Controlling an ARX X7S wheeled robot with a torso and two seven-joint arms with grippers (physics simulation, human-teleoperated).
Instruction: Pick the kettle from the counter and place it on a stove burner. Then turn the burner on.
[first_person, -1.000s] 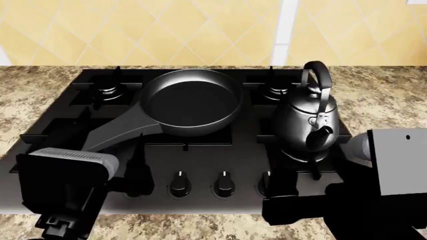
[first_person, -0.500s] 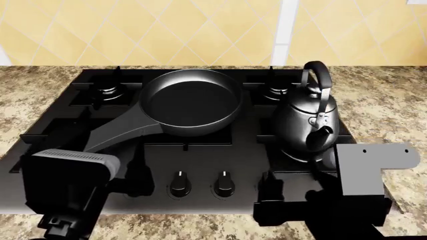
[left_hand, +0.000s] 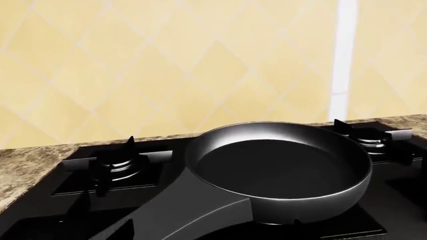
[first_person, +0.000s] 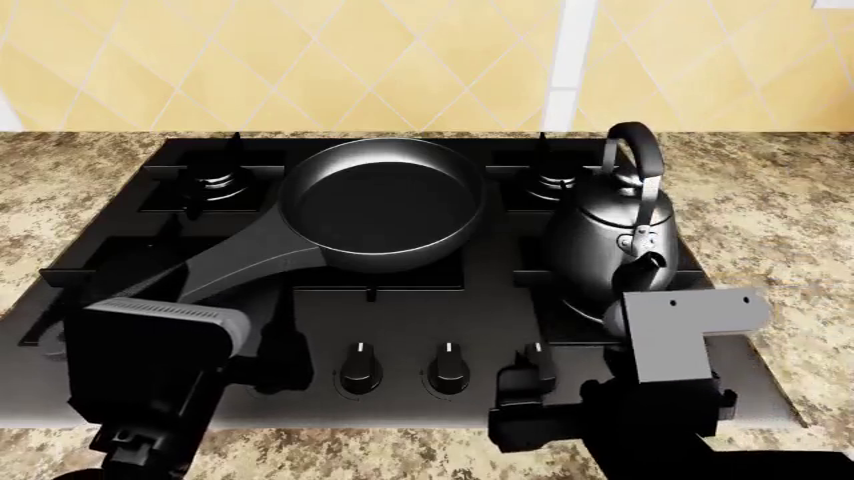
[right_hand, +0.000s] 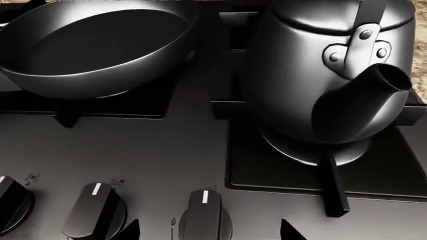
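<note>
The kettle (first_person: 614, 247), squat, glossy dark steel with a tall arched black handle and short spout, sits on the stove burner (right_hand: 313, 165) near the surface's (first_person: 767, 200) front right corner. The right hand (right_hand: 208, 226) spreads wide around a knob (right_hand: 203, 212); I cannot tell the left hand's (first_person: 140, 380) state.

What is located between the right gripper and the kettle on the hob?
In the right wrist view, only a control knob and bare black hob separate the right gripper from the kettle.

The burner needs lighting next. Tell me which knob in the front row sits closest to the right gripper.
The rightmost knob, just below the kettle's burner. The right gripper sits directly in front of it; the other knobs lie further left.
</note>
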